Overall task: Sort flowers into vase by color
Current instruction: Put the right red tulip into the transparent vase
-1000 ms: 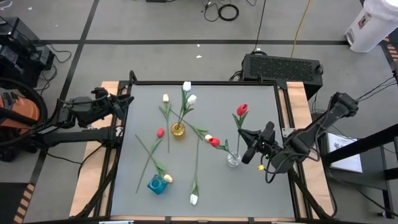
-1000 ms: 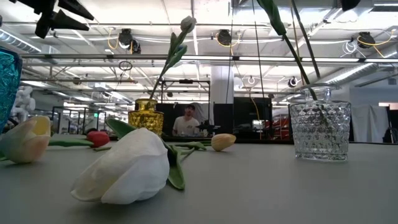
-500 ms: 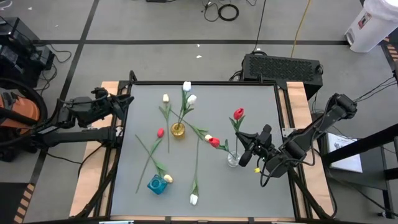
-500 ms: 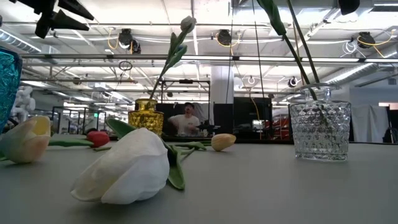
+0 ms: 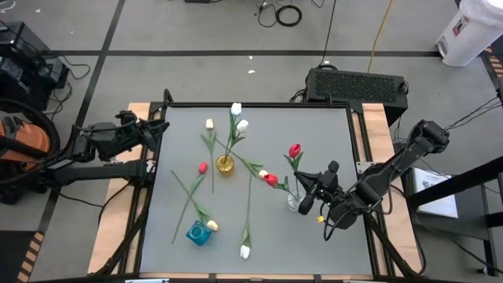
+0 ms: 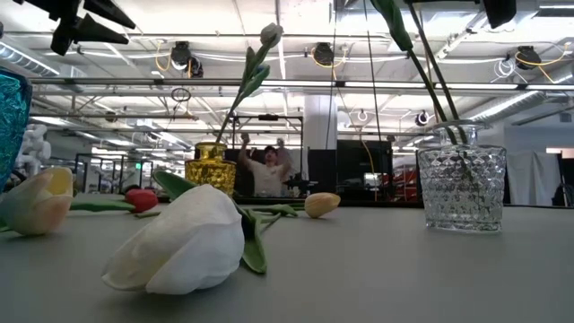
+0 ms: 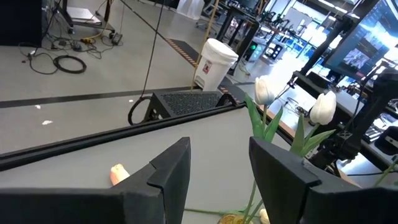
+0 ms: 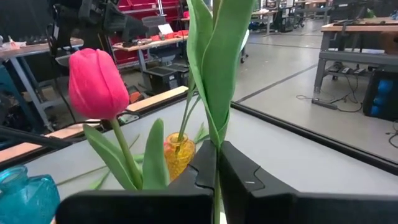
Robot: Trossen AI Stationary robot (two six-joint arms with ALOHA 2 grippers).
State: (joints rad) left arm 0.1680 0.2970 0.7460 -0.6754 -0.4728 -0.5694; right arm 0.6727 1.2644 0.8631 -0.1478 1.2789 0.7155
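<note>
My right gripper (image 5: 302, 197) is shut on a red tulip's (image 5: 295, 149) green stem, right beside the clear glass vase (image 5: 294, 203). In the low view, two stems (image 6: 441, 99) slant into that vase (image 6: 461, 187). A second red head (image 5: 271, 180) leans left of the vase, by a yellow head (image 5: 263, 174). The gold vase (image 5: 225, 165) holds two white tulips (image 5: 238, 117). A yellow tulip (image 5: 212, 226) lies against the blue vase (image 5: 197, 233). Loose tulips lie on the table: yellow (image 5: 209, 124), red (image 5: 203, 167), white (image 5: 245, 251). My left gripper (image 5: 163, 128) waits open at the left edge. My right gripper (image 8: 216, 163) pinches the tulip's green stem and leaf (image 8: 216, 134) between its two fingers, high on the stem. The fingers come roughly level from the table's right and lie across the stem. The flower stands nearly upright, rising above the fingers; its foot is hidden below them.
The left arm (image 5: 102, 141) stays outside the table's left rim. Loose stems (image 5: 249, 204) cross the middle of the grey table (image 5: 330, 126). A black box (image 5: 357, 84) sits behind the far edge. A person (image 6: 267, 170) moves in the room beyond.
My right gripper has moved toward the table's left and near edge, closing on the clear vase, still shut on the stem. The red tulip's head has come with it, shifting left and nearer, and the stem stands closer over the vase.
</note>
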